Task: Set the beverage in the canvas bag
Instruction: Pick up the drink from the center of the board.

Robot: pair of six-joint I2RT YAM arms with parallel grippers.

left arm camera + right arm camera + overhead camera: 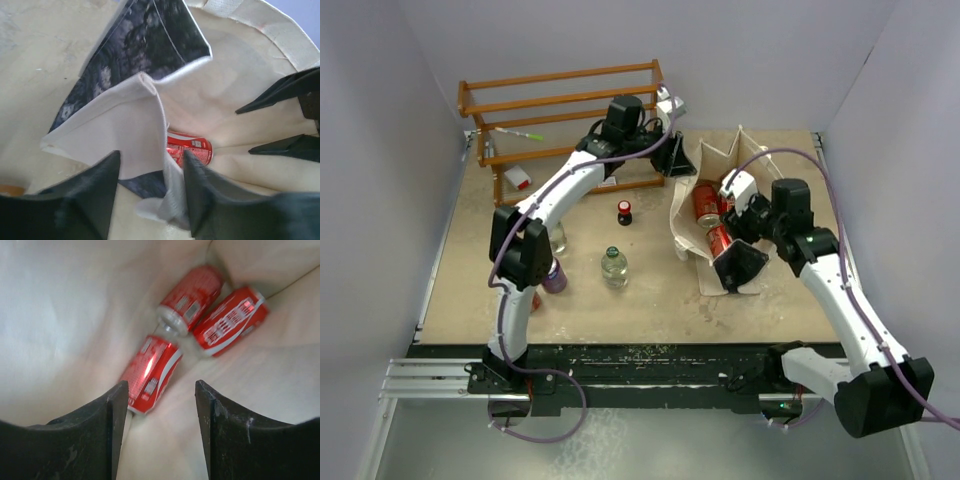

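On the pale wooden tabletop [650,300], the large cream canvas bag with a black printed panel [715,158] slumps at about 2 o'clock, its mouth turned toward the arms. The left gripper [150,155] sits at the bag's 10 o'clock rim. Its fingers stand apart with a fold of the rim between them, propping it rather than pinching it. The right gripper [160,385] is inside the mouth, released and holding nothing. Just beyond its fingers, three red aluminium drink cans [190,299] lie on the cloth floor, so the beverage is in the bag.

The step in hand looks like pulling out. The right arm should back out toward 6 o'clock along the open mouth, with its fingers off the cloth walls. A clear plastic bottle with a green cap [613,268] waits near the table's centre.
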